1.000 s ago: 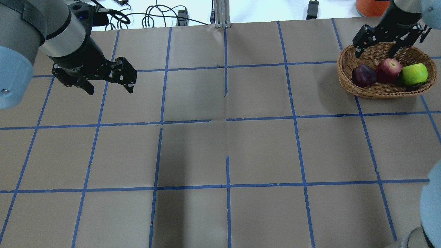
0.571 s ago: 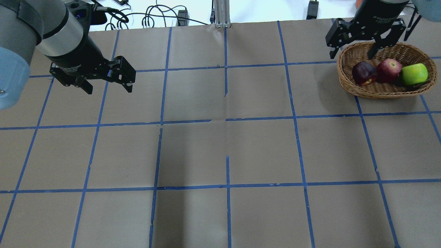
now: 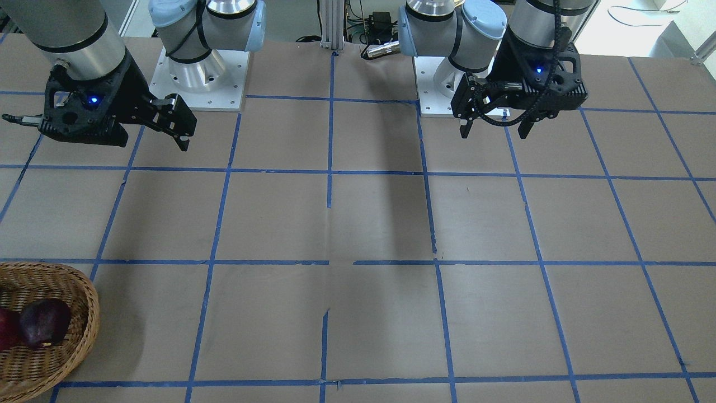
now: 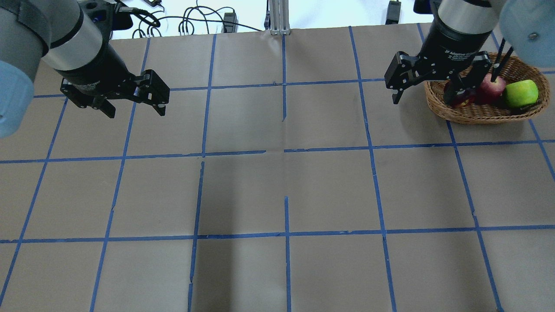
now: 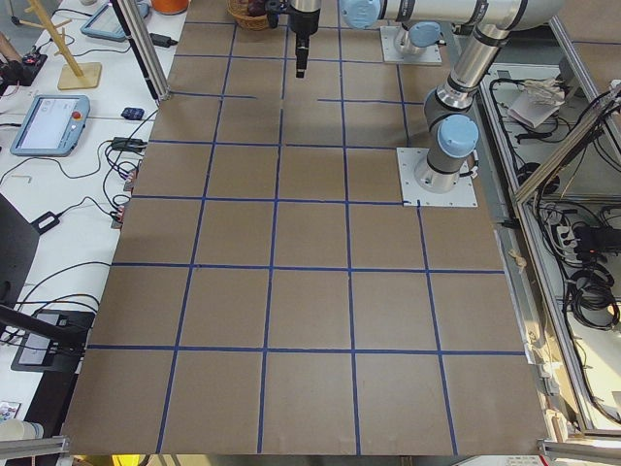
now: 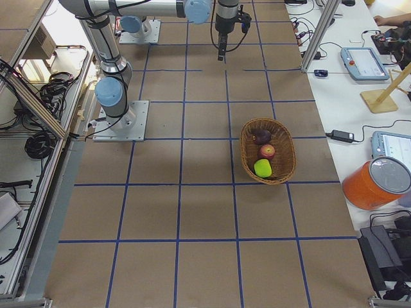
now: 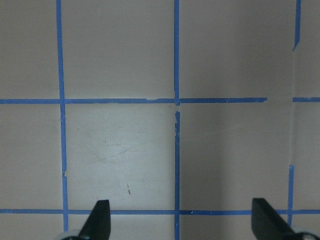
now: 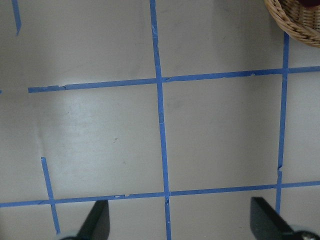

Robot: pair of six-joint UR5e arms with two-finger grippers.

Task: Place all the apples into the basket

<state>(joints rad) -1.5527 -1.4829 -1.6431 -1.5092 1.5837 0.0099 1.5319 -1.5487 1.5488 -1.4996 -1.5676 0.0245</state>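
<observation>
I see the lime green apple [image 6: 262, 168], red apple [image 6: 267, 151] and dark maroon apple [image 6: 261, 135] in a row along the long axis of the oval light-brown wicker basket [image 6: 285, 154]. Overhead, my right gripper [image 4: 424, 100], fingers wide and empty, mostly hides the maroon one. The left gripper [image 4: 137, 113], equally spread, hangs well apart from the basket.

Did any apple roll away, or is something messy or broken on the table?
Nothing stands out. The green apple, red apple and maroon apple all sit inside the basket, which stands upright. The left gripper and right gripper are both open and empty above the table.
</observation>
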